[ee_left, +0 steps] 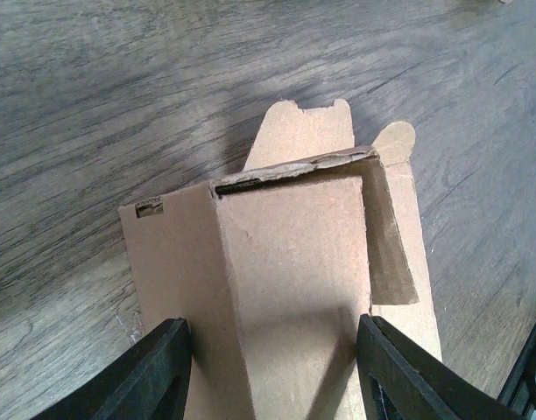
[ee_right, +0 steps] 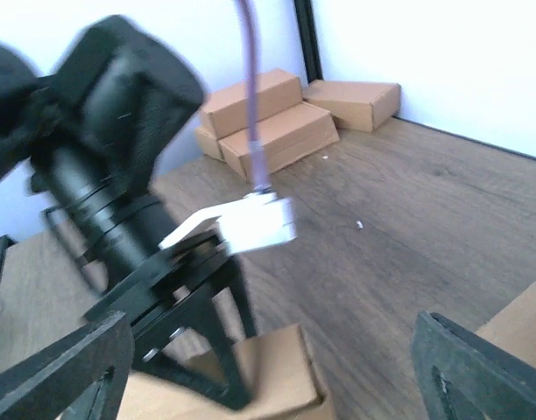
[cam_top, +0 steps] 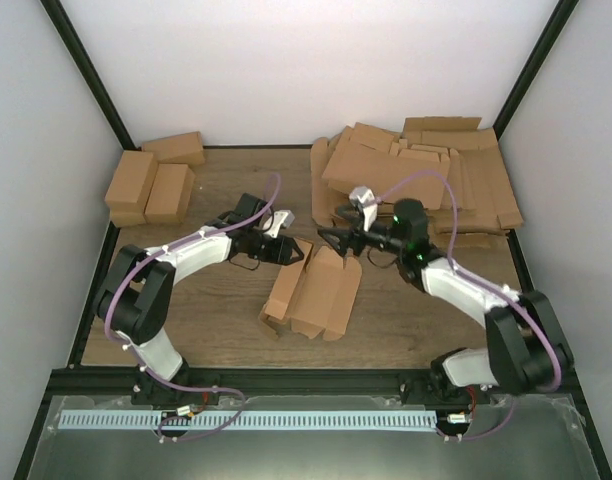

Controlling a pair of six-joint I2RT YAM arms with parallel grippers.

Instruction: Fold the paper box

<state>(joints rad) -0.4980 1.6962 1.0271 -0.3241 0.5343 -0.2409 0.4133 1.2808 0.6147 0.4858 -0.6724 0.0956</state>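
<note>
A brown, partly folded paper box [cam_top: 311, 290] lies in the middle of the table, its flaps open at the far end. My left gripper [cam_top: 286, 250] is at the box's far left end. In the left wrist view the box [ee_left: 294, 254] fills the frame and the gripper [ee_left: 275, 376] is partly closed, its fingers [ee_left: 158, 372] straddling the raised middle section. My right gripper [cam_top: 331, 238] is open and empty at the box's far right end, facing the left gripper. In the right wrist view the right gripper [ee_right: 270, 389] is spread wide over a box corner [ee_right: 290, 363].
A pile of flat cardboard blanks [cam_top: 416, 170] lies at the back right. Finished folded boxes [cam_top: 151, 180] are stacked at the back left, also in the right wrist view [ee_right: 285, 118]. Black frame posts and white walls enclose the table.
</note>
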